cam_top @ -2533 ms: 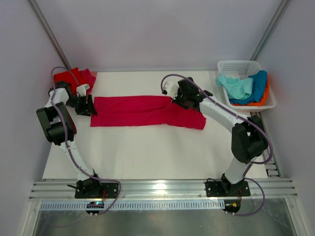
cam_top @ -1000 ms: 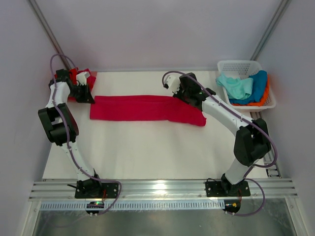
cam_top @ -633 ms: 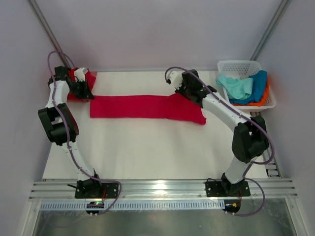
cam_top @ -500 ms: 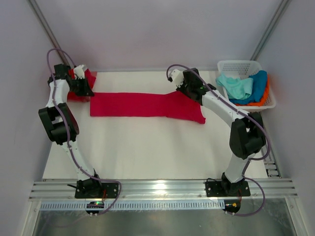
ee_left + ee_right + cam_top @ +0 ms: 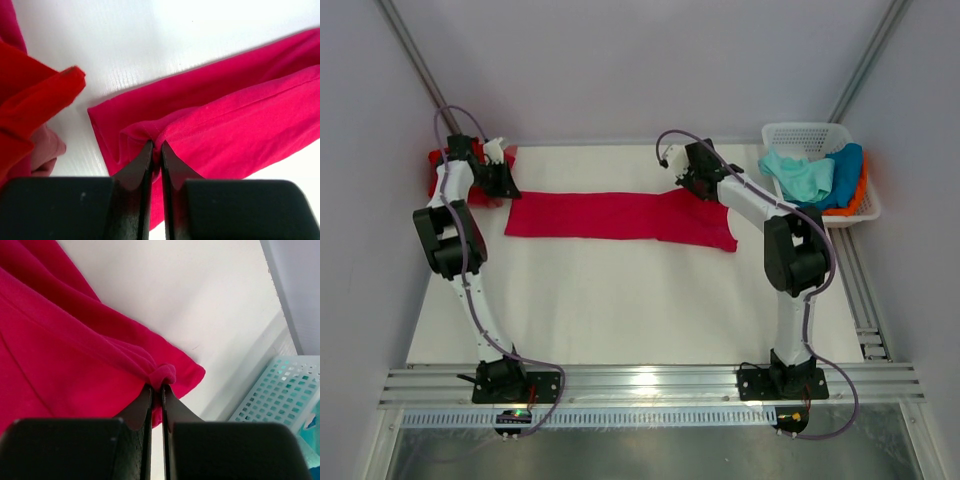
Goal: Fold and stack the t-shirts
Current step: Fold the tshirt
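A crimson-pink t-shirt (image 5: 620,215) lies as a long folded strip across the far part of the table. My left gripper (image 5: 503,183) is shut on a pinch of cloth at its left end; the left wrist view shows the pinch (image 5: 155,145) and the shirt (image 5: 235,125). My right gripper (image 5: 694,183) is shut on a bunched fold at the far edge near its right end; the right wrist view shows the grip (image 5: 156,387) and the shirt (image 5: 60,350). A red folded t-shirt (image 5: 438,160) lies at the far left corner, beside the left gripper, and shows in the left wrist view (image 5: 30,105).
A white lattice basket (image 5: 800,128) at the far right holds a mint-green t-shirt (image 5: 800,175), a blue one (image 5: 842,170) and an orange one (image 5: 865,195). Its wall shows in the right wrist view (image 5: 280,400). The enclosure walls stand close behind both grippers.
Both grippers have moved toward the far edge of the table, still holding the crimson-pink shirt. The strip has shifted slightly away from me and lies straighter.
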Robot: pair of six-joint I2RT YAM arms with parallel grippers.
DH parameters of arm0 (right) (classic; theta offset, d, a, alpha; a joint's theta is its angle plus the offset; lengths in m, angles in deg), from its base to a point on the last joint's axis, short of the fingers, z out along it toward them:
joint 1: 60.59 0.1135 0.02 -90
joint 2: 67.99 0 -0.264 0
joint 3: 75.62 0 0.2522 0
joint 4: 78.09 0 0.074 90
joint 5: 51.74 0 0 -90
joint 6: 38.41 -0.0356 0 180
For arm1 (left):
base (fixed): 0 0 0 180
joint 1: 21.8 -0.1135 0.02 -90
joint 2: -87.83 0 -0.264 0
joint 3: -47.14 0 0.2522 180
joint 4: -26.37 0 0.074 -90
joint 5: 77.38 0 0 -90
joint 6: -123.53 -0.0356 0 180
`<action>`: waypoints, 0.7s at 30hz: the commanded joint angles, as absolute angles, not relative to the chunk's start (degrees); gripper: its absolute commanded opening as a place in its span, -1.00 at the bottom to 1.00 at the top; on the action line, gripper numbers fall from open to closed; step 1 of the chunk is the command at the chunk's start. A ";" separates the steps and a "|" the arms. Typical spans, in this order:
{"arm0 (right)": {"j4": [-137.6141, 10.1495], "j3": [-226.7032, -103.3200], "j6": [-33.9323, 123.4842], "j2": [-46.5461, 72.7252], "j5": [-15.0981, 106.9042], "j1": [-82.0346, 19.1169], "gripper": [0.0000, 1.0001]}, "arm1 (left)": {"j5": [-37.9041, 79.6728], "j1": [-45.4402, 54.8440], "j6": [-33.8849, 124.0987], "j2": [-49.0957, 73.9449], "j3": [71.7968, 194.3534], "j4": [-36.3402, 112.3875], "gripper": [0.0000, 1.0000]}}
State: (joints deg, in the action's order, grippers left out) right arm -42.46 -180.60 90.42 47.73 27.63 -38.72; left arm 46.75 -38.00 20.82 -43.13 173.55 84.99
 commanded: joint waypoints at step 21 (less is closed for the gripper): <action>-40.77 -193.88 90.61 58.39 27.72 -39.67 -0.94 | 41.10 -33.14 17.09 -48.22 181.49 83.54 -0.74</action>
